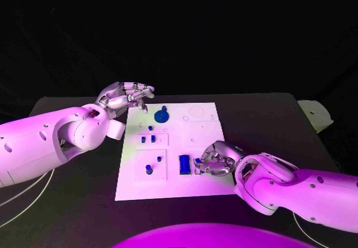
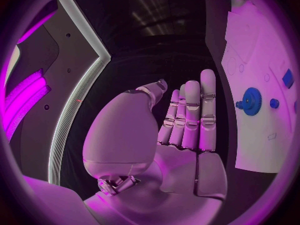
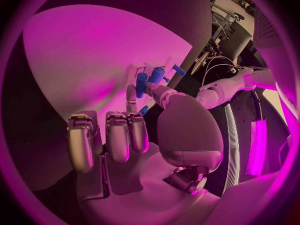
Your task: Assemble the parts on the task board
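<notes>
Black table (image 1: 261, 111) under you, white board (image 1: 201, 186) at its middle. Your right hand (image 1: 216, 159) is over the board's near right part, fingers curled around a small blue part (image 1: 197, 164); a blue block (image 1: 183, 164) stands just beside it. Your left hand (image 1: 125, 95) hangs off the board's far left corner, fingers together, holding nothing. Near it, a blue gear (image 1: 163, 114) sits on the board.

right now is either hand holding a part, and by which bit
Left hand holds nothing. Right hand is over the blue parts on the task board; it seems to grip a small blue one.
</notes>
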